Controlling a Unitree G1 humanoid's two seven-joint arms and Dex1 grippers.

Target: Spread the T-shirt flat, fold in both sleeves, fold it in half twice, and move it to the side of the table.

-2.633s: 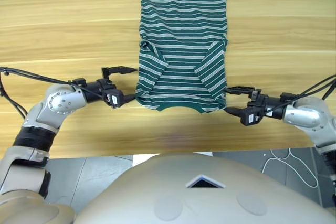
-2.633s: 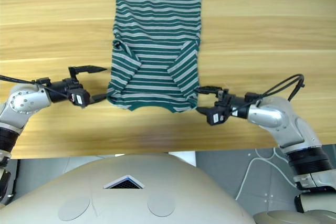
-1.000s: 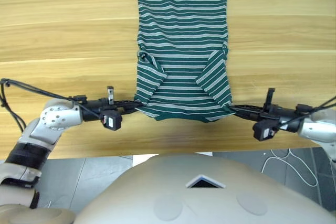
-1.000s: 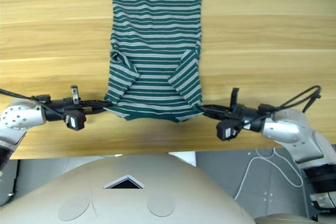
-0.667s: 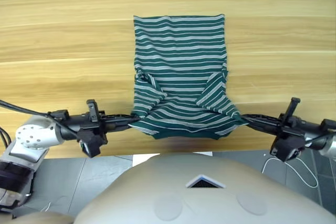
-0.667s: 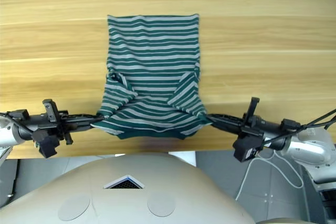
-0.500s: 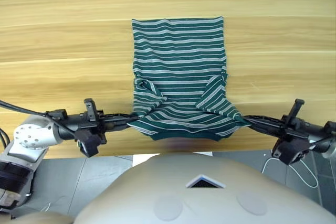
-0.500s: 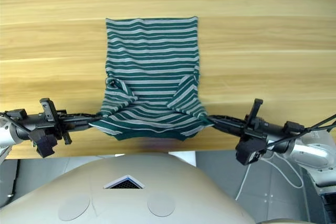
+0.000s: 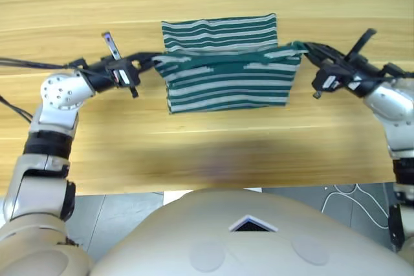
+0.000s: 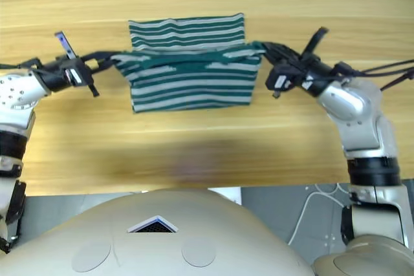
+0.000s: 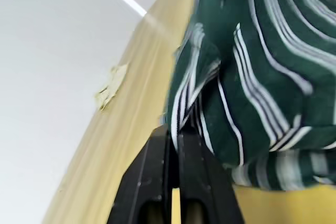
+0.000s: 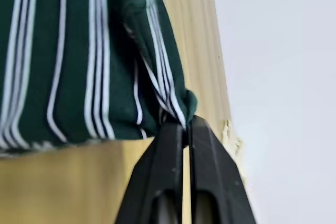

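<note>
L gripper (image 9: 154, 60) pinched shut on T-shirt (image 9: 226, 85) corner, R gripper (image 9: 303, 46) same on opposite corner; cloth bunches at both sets of tips. Held edge hangs taut btwn them, just above table (image 9: 194, 140), over shirt's far half. Rest of shirt lies on table, mid-width, toward far edge. Both arms above table, either side.

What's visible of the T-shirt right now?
The T-shirt is soft-looking knit fabric, dark green with thin white stripes. It is doubled over: one edge is raised and stretched taut between the left claw and right claw, each shut on a corner, with cloth sloping from it down to the table. A flat strip of the far end lies uncovered beyond that edge.
</note>
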